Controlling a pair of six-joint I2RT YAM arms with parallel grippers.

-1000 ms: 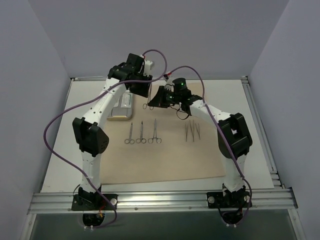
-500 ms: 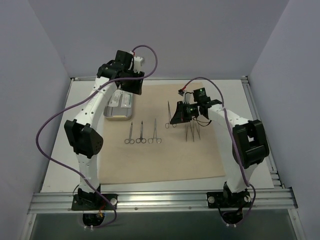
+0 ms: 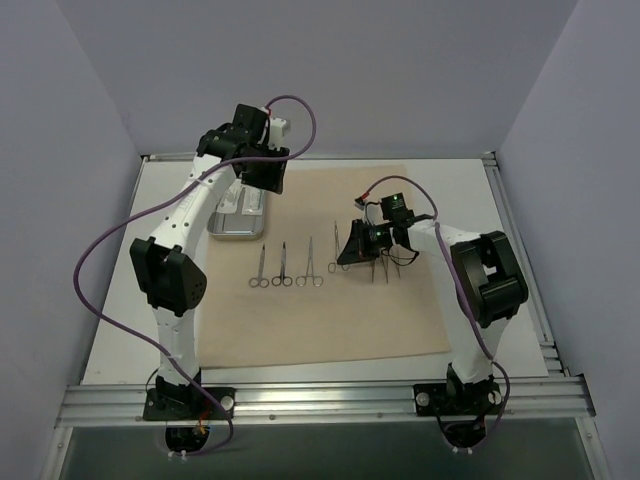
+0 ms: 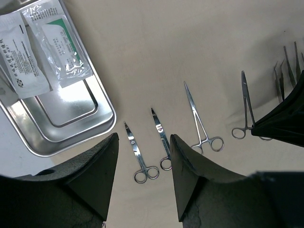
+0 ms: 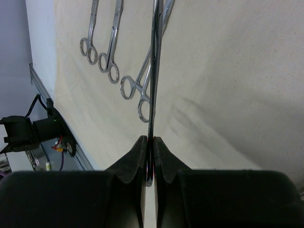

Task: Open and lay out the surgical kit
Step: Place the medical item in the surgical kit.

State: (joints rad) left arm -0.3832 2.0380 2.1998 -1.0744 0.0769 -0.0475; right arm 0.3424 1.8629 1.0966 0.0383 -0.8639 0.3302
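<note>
The surgical kit's beige cloth [image 3: 330,310] lies spread flat. A steel tray [image 3: 228,232] at its back left holds two clear packets [image 4: 57,45]. Three scissor-handled instruments [image 3: 285,266] lie in a row, with thin tweezers [image 3: 385,266] to their right. My right gripper [image 3: 352,247] is shut on a fourth scissor-handled instrument [image 3: 335,240], edge-on in the right wrist view [image 5: 153,71], low over the cloth just right of the row. My left gripper [image 3: 262,170] hangs open and empty above the tray; in its wrist view the left gripper [image 4: 143,142] frames the row.
Bare white table [image 3: 120,300] borders the cloth on the left and right. A metal rail [image 3: 320,400] runs along the near edge. Purple cables [image 3: 100,250] loop off both arms.
My right gripper carried the instrument from beside the tray rightward and nearer, down to the right end of the row. The left arm swung back left over the tray, its jaws wider.
</note>
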